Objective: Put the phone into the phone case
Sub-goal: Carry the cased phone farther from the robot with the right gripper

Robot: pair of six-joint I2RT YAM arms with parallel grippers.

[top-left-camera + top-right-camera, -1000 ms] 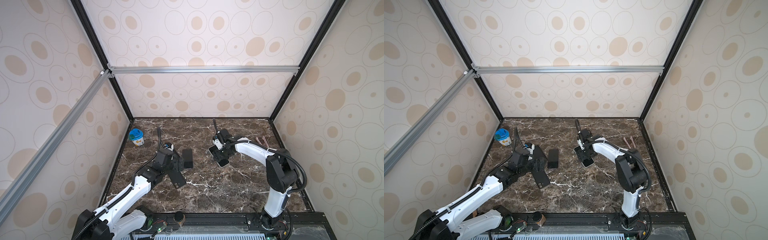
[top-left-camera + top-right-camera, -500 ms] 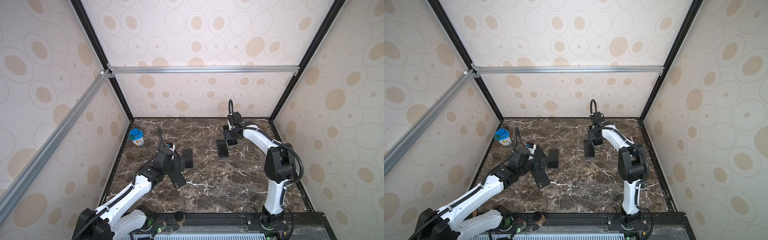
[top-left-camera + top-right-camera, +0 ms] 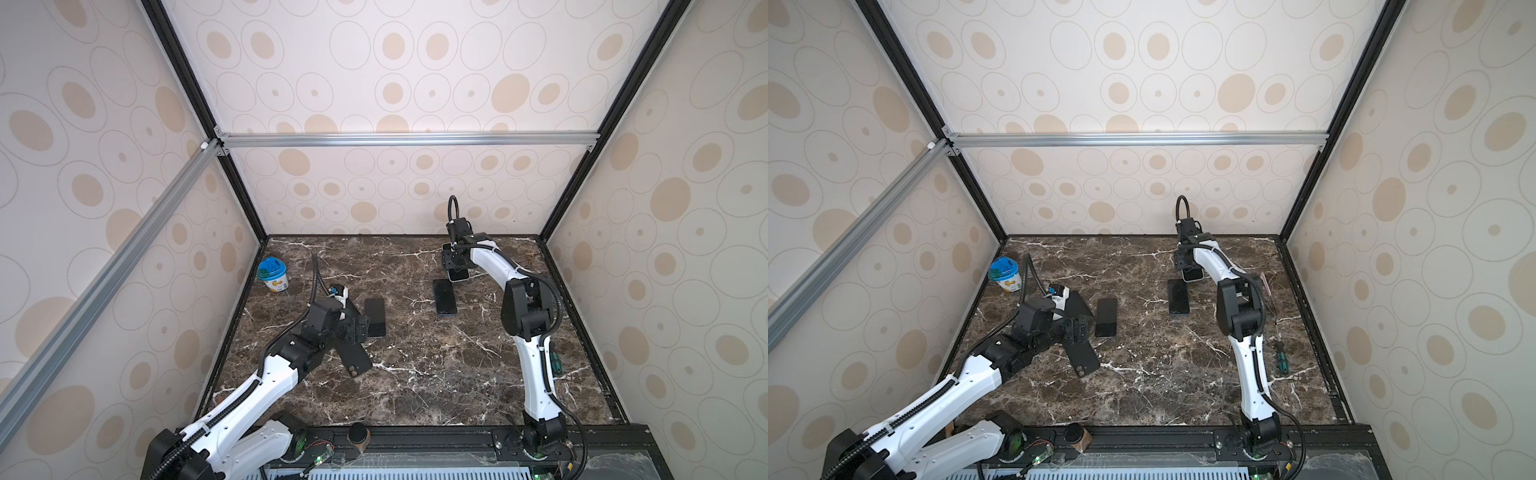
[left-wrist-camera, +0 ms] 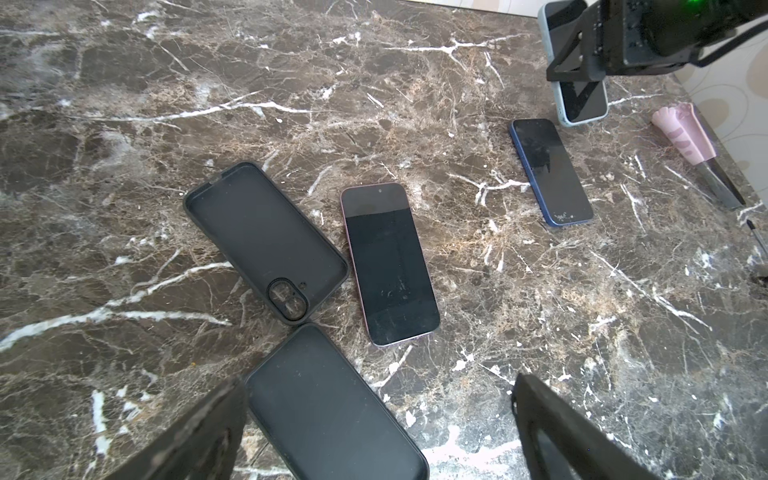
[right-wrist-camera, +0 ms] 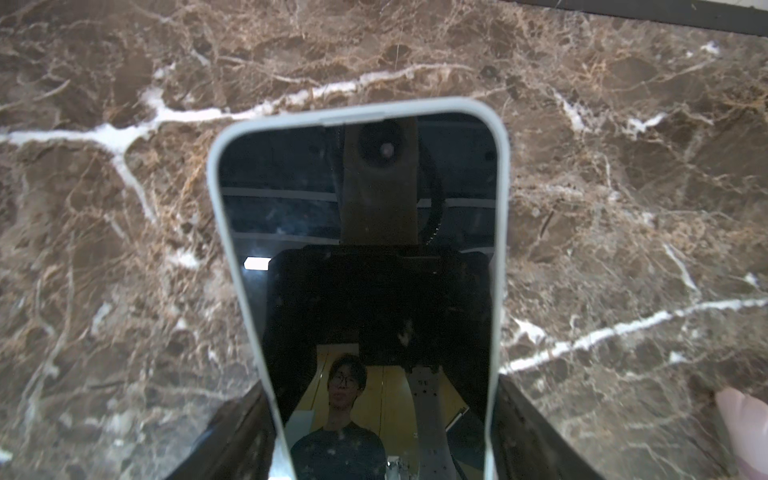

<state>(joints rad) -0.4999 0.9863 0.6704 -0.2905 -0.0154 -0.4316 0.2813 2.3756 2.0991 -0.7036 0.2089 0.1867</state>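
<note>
Here, nearest to the front edge, the left gripper [image 4: 378,380] hovers low with its jaws spread wide and empty. It is over a black case [image 4: 332,415] that lies flat on the tabletop [image 4: 540,311]. Just beyond lies a second black case [image 4: 257,237], hollow side up, with its camera cut-out visible. Beside that one, close but apart, rests a pink-edged phone [image 4: 388,266], screen up. Farther on lies a blue phone [image 4: 550,172]. At the far side the right gripper [image 5: 378,415] has its jaws clamped on the long edges of a pale-rimmed phone [image 5: 361,232], held at a tilt. Whether that rim is already a case or the phone's own frame is not clear.

The held phone is well apart from both black cases, and most of its length sticks out past the jaws, so on the carry it may swing or slip. Nothing pins a case: when a phone corner presses on the lip, the case may slide on the smooth marble. A phone of the wrong size would not seat either.
</note>
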